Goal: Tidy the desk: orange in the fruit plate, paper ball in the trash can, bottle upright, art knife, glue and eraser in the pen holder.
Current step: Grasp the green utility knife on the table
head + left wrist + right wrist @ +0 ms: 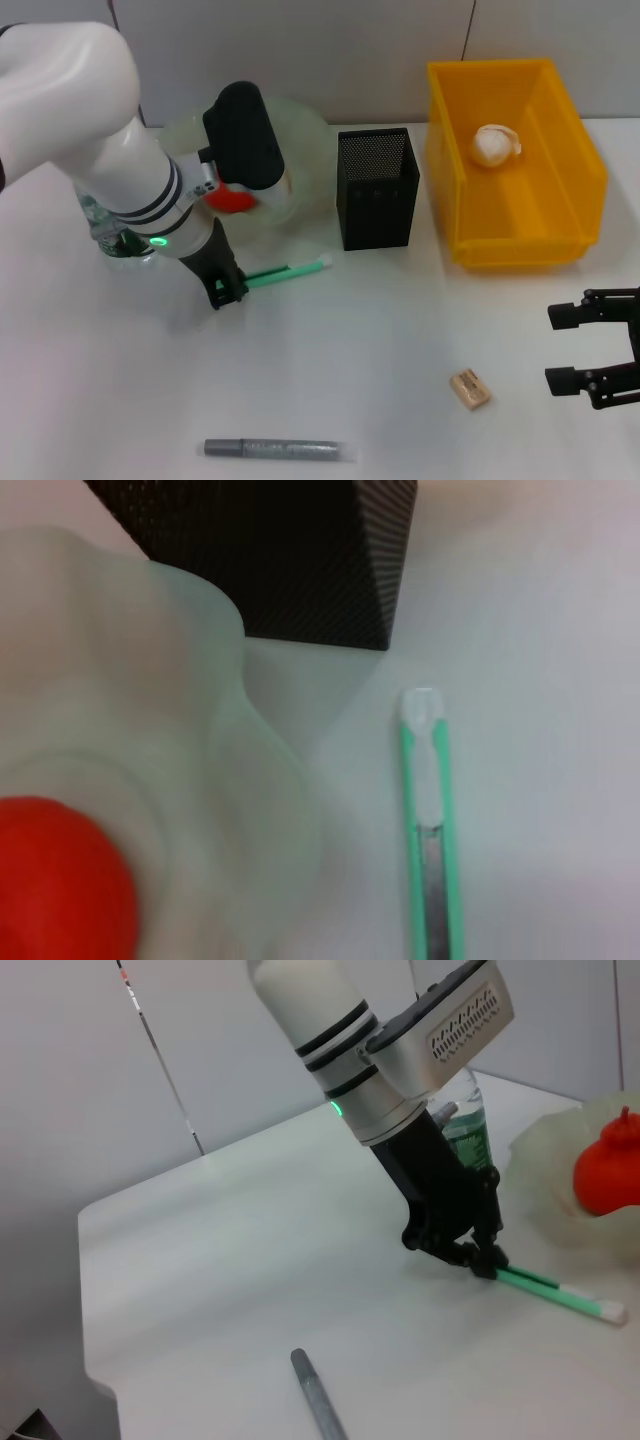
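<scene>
The mint-green art knife point(290, 271) point(430, 820) lies flat on the desk point(350, 350), in front of the fruit plate point(305, 130) and the black mesh pen holder point(378, 190). My left gripper point(230, 290) point(482, 1258) is down at the knife's near end, shut on it. The orange point(232, 199) point(608, 1170) sits in the pale-green plate. The paper ball point(496, 145) is in the yellow trash can point(560, 200). Behind my left arm the bottle point(108, 238) point(468, 1130) stands upright. The glue point(275, 449) lies near the front edge and the eraser point(469, 388) at front right. My right gripper point(562, 348) hovers open beside the eraser.
The pen holder stands close to the knife's white tip, with the trash can just to its right. A grey wall runs behind the desk. The plate's wavy rim point(220, 680) lies right beside the knife.
</scene>
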You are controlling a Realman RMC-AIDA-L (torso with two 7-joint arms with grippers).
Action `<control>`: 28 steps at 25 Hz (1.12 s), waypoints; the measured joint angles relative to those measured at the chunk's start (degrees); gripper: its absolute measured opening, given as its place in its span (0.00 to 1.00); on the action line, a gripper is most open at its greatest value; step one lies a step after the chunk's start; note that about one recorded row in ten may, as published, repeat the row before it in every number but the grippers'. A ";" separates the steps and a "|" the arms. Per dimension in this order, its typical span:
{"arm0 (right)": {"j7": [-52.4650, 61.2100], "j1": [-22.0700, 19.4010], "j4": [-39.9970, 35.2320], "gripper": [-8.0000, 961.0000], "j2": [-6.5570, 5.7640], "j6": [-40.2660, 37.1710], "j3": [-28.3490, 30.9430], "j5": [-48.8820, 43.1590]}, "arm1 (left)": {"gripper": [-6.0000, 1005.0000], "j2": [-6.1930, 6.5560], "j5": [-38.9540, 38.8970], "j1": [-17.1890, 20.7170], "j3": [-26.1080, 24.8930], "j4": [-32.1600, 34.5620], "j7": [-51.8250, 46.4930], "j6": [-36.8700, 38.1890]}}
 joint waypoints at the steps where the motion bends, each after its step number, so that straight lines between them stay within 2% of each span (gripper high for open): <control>1: 0.00 0.00 0.00 0.80 -0.01 0.00 0.01 0.00 | 0.22 0.08 0.00 0.24 -0.11 0.28 0.00 0.75; 5: 0.00 0.00 0.00 0.80 -0.02 0.01 0.02 0.00 | 0.15 0.17 -0.14 0.81 -0.24 1.10 0.00 1.50; 6: 0.00 -0.01 0.00 0.80 -0.03 0.01 0.03 0.01 | 0.10 0.29 -0.43 3.74 -0.33 6.46 -0.28 3.35; 8: 0.00 -0.02 -0.01 0.79 -0.03 0.01 0.02 0.09 | 0.00 0.32 -0.47 5.99 -0.34 10.87 -0.75 4.66; 10: 0.00 -0.04 -0.01 0.79 -0.03 0.00 0.02 0.13 | 0.02 0.38 -0.48 7.66 -0.36 13.83 -1.30 5.63; 13: 0.00 -0.09 -0.02 0.79 -0.03 -0.23 0.02 0.28 | 0.04 0.42 -0.51 8.22 -0.43 14.41 -1.52 6.07; 28: 0.00 -0.21 -0.01 0.79 -0.02 -0.47 0.02 0.36 | 0.16 0.07 -0.30 6.32 0.88 11.20 -2.89 2.93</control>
